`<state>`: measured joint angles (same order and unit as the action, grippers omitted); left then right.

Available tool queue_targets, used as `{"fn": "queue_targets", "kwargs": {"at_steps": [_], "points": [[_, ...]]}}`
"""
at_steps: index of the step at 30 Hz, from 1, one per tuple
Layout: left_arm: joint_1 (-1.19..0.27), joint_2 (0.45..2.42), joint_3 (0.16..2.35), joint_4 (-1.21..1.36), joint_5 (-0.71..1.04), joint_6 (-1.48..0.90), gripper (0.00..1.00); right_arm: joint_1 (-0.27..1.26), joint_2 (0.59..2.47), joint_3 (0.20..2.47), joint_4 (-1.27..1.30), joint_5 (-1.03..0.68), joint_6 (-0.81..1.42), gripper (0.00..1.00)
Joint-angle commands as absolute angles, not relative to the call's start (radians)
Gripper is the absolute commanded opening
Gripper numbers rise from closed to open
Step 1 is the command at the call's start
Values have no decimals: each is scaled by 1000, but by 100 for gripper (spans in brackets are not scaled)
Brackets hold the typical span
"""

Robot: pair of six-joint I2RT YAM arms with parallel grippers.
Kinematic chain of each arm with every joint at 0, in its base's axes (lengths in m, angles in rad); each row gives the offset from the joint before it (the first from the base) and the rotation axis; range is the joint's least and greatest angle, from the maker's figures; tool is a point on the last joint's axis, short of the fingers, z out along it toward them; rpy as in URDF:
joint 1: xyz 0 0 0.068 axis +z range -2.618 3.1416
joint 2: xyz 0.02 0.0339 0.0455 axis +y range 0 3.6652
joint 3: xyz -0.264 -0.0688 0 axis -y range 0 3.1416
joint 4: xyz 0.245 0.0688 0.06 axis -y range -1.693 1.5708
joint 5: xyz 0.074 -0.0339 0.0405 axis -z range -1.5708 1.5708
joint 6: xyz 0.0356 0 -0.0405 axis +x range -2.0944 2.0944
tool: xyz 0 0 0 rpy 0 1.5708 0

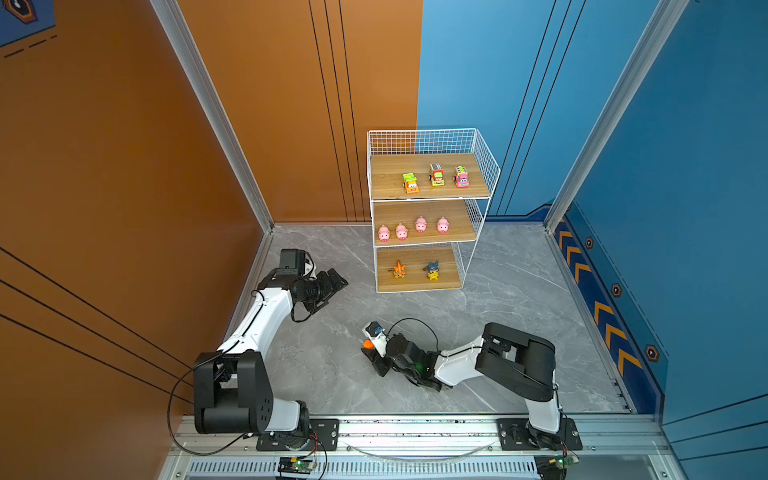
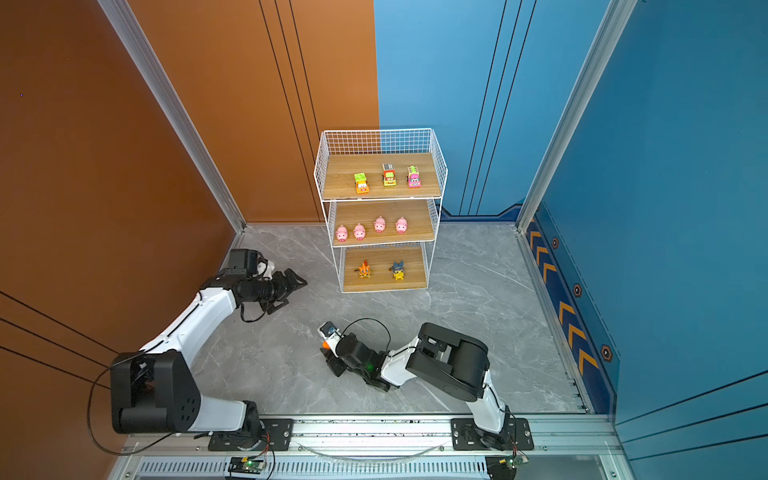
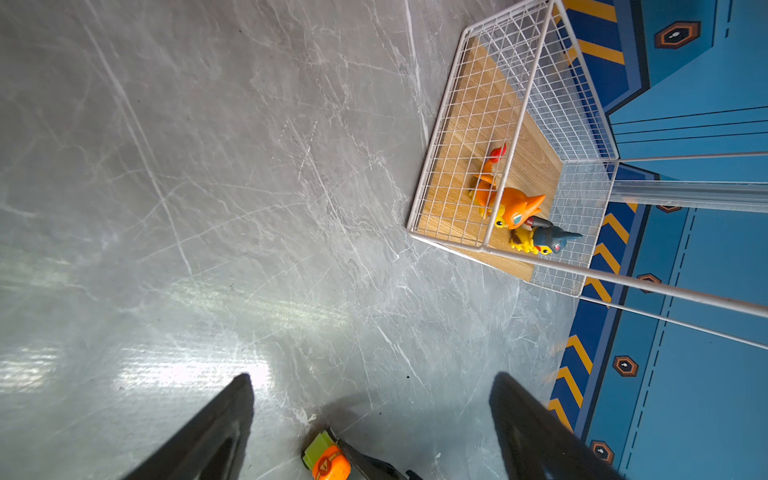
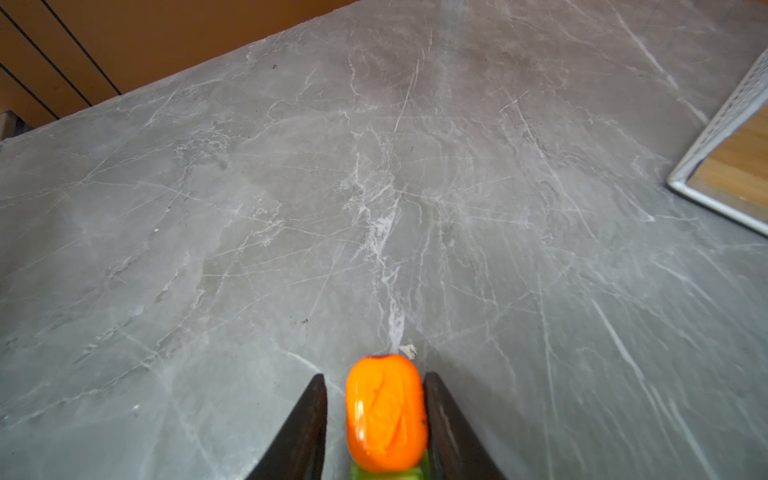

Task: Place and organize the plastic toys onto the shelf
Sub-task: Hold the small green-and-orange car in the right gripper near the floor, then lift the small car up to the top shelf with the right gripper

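A small toy car with an orange top and a green body sits low over the grey floor, between the black fingers of my right gripper, which has shut on it. The same car shows in both top views at mid floor, in front of the shelf. Three cars stand on the shelf's top board and several pink pigs on the middle board. My left gripper hangs open and empty at the left; from its wrist camera the car shows at the bottom of the view.
An orange cat figure and a blue-and-yellow figure stand on the shelf's bottom board. The orange wall closes the left side, the blue wall the right, and the back is part orange, part blue. An aluminium rail with both arm bases runs along the front edge.
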<state>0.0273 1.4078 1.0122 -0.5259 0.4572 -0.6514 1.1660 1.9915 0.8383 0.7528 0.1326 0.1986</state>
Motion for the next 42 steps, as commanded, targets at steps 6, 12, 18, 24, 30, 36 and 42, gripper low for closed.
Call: {"fn": "queue_targets", "kwargs": {"at_steps": [6, 12, 18, 24, 30, 36, 42], "points": [[35, 1422, 997, -508, 494, -663, 90, 1172, 2025, 858, 721, 159, 192, 39], [35, 1424, 994, -503, 495, -666, 90, 1171, 2026, 858, 722, 163, 191, 30], [35, 1427, 994, -502, 495, -667, 90, 1173, 1987, 844, 721, 176, 192, 22], [35, 1427, 994, -502, 496, -669, 90, 1174, 1847, 844, 618, 208, 203, 21], [33, 1422, 992, -498, 499, -672, 90, 1172, 1650, 873, 441, 280, 201, 20], [28, 1405, 992, -497, 496, -670, 90, 1154, 1480, 1060, 115, 377, 163, 19], [5, 1377, 992, -497, 479, -661, 90, 1096, 1456, 1341, -171, 427, 116, 19]]}}
